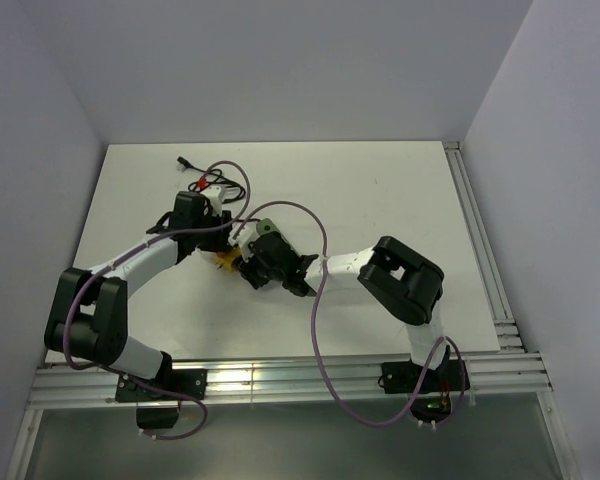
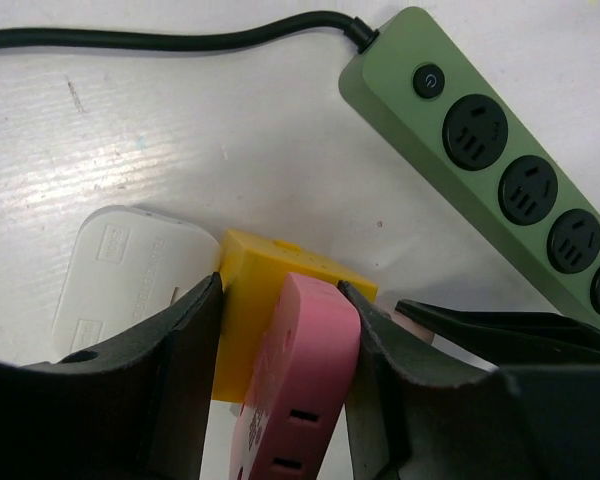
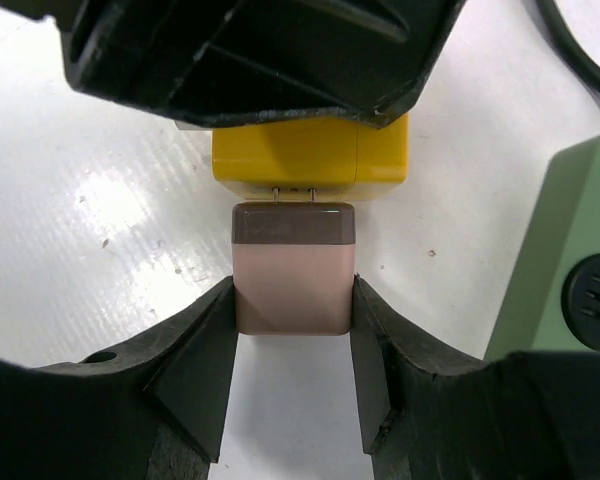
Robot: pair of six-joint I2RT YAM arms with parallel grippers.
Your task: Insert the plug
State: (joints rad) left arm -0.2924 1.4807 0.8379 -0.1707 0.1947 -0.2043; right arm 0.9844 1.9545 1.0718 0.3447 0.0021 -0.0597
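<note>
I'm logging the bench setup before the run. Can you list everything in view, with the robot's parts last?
table: 1, white, under everything
power strip: 1, green, lying on the table, visible sockets empty
cord: 1, black, from the strip's switch end
yellow block: 1, yellow, in the left gripper
pink slotted piece: 1, pink, against the yellow block
plug: 1, pale pink with a brown end, prongs at the yellow block
white charger: 1, white, on the table beside the yellow block
arm cables: 2, purple, along the arms
left gripper: 1, black, shut on the yellow block
right gripper: 1, black, shut on the plug
</note>
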